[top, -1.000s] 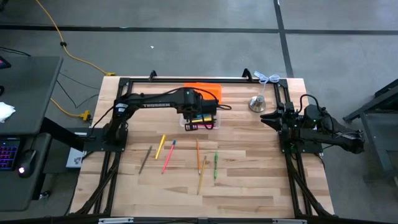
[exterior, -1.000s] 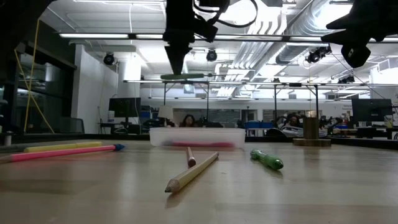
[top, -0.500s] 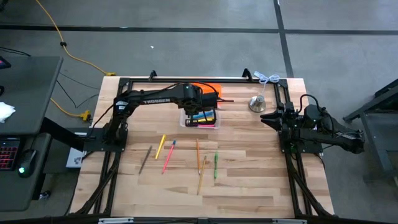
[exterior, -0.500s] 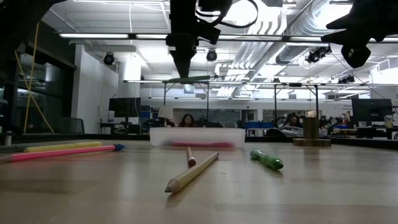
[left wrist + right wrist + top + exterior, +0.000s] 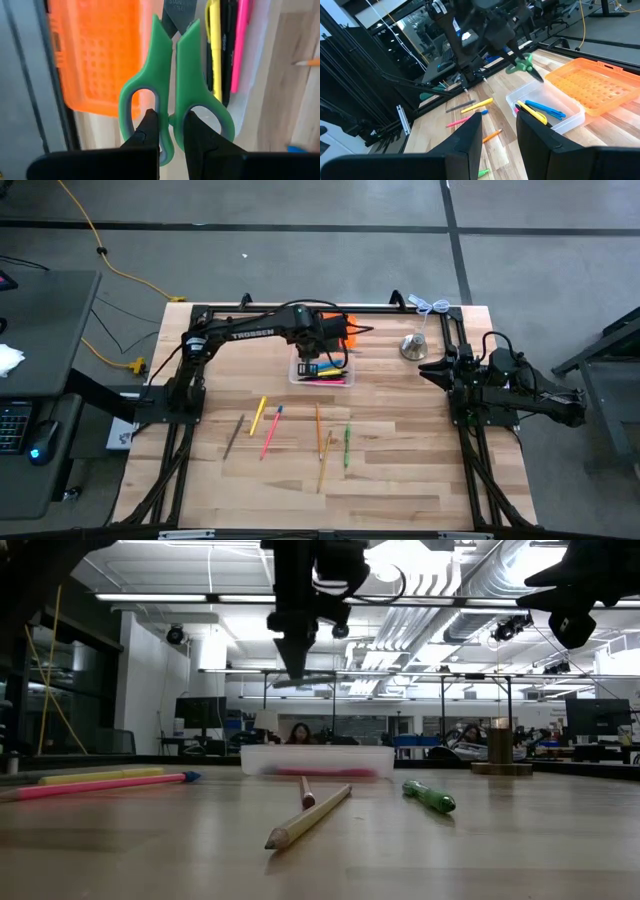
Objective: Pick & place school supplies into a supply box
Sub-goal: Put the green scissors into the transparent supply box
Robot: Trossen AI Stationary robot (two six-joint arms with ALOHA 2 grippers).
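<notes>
My left gripper (image 5: 318, 352) hangs over the supply box (image 5: 322, 373), shut on green-handled scissors (image 5: 165, 65). The box is a clear tub with its orange lid (image 5: 337, 326) folded open toward the far edge; yellow, dark, pink and blue pens (image 5: 220, 45) lie inside. The scissors (image 5: 522, 65) hang in the air above it, blades shut. Loose pencils and markers (image 5: 270, 430) and a green marker (image 5: 347, 447) lie flat on the wood nearer the front. My right gripper (image 5: 435, 370) waits open at the table's right side. My left gripper has one finger (image 5: 149, 127) in each handle loop and pinches the loops' two inner bars (image 5: 177, 107) together between them. The fingers come from above, pointing steeply down. The scissors are lifted clear over the box and lie roughly level below the fingertips (image 5: 297, 670).
A silvery bell-like object (image 5: 415, 345) stands at the far right, near the right arm. A black frame (image 5: 300, 308) runs along the table's far edge, just behind the orange lid. Bare wood lies between the box and the loose pencils. People sit in the room beyond.
My left gripper has carried the scissors toward the table's far edge over the box, sinking a little and rolling at the wrist. The scissors have turned with it and stay clear of the box. The right arm has kept still.
</notes>
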